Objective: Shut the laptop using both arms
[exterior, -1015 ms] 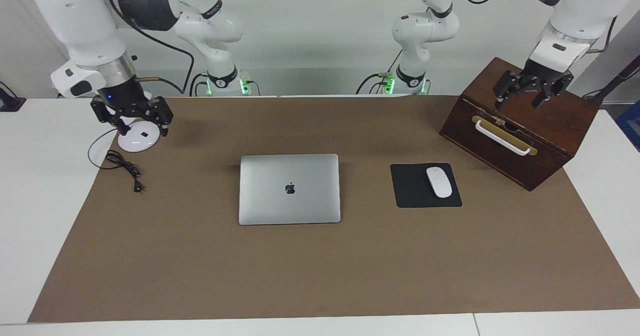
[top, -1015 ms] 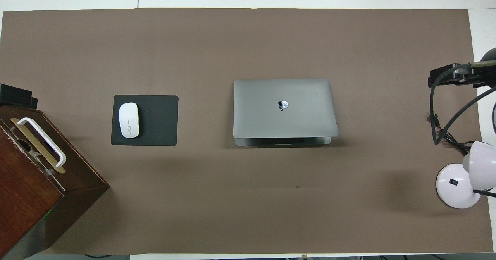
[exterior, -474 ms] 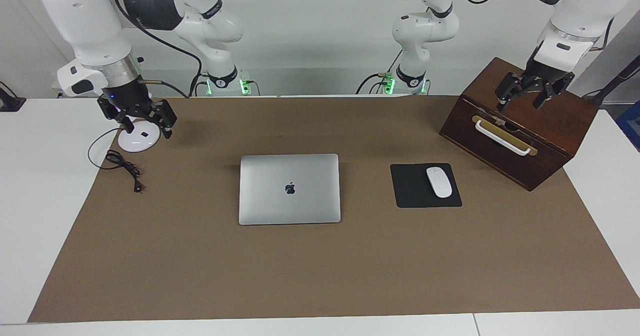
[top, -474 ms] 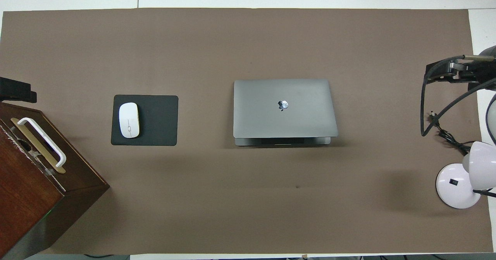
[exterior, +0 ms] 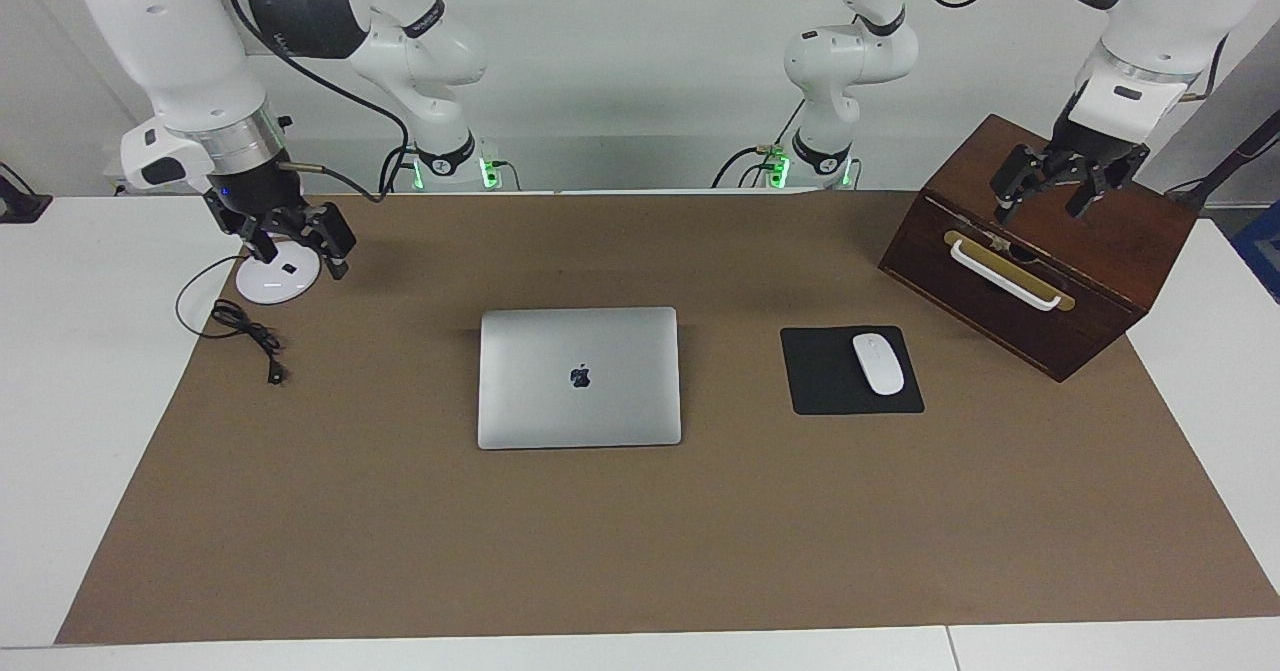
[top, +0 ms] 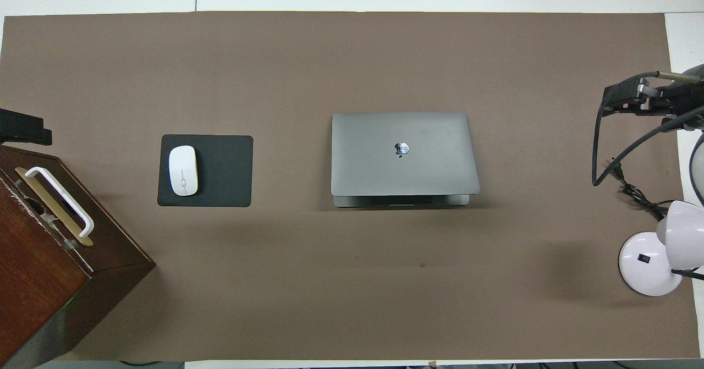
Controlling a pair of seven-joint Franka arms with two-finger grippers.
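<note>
Laptop (exterior: 579, 377), slim flat silver-grey metal rectangle on brown mat (exterior: 640, 541)

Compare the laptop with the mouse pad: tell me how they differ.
The laptop is silver-grey metal with a dark logo on its lid; the mouse pad is plain black. The laptop is larger than the mouse pad. The mouse pad carries a white mouse; the laptop has nothing on it. Both are rectangular and lie on the brown mat, beside each other.
</note>
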